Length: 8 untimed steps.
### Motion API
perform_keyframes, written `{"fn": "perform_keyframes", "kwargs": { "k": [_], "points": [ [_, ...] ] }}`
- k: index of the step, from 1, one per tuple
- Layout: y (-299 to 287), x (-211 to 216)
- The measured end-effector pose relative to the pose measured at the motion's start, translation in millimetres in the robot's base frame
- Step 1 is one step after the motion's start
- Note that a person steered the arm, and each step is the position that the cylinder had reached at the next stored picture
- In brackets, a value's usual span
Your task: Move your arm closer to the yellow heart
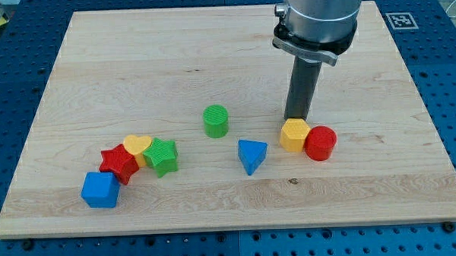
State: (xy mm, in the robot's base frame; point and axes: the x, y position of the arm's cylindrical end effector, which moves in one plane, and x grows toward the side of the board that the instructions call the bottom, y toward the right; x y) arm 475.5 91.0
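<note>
The small yellow heart-shaped plastic block (pixel 137 144) sits in the near-left part of the pale wooden board (pixel 134 63), tucked into a cluster. It touches the red star-shaped block (pixel 120 163) on its near-left side and the green star-shaped block (pixel 162 156) on its right. Just nearer and further left, the blue cube-like block (pixel 100 190) rests against the red star.

Out toward the middle of the board, the green cylinder block (pixel 216 121) stands alone, well apart from the cluster. To its right and a bit nearer lies the blue triangular block (pixel 252 155), also on its own.

My tip (pixel 297 118) is well to the right of the heart, across the middle of the board. It comes down just behind the yellow hexagonal block (pixel 294 135), touching or nearly touching its far edge. That block presses against the red cylinder block (pixel 320 143) on its right.

I have no hand to report, only the bare dark rod, which holds nothing.
</note>
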Motion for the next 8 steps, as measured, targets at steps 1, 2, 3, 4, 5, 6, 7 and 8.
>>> {"fn": "perform_keyframes", "kwargs": {
  "k": [1,2,3,4,5,6,7,8],
  "points": [
    [-14,19],
    [-22,36],
    [-36,16],
    [-36,-22],
    [-53,-63],
    [-93,-92],
    [-142,-98],
    [-197,-85]
  ]
}}
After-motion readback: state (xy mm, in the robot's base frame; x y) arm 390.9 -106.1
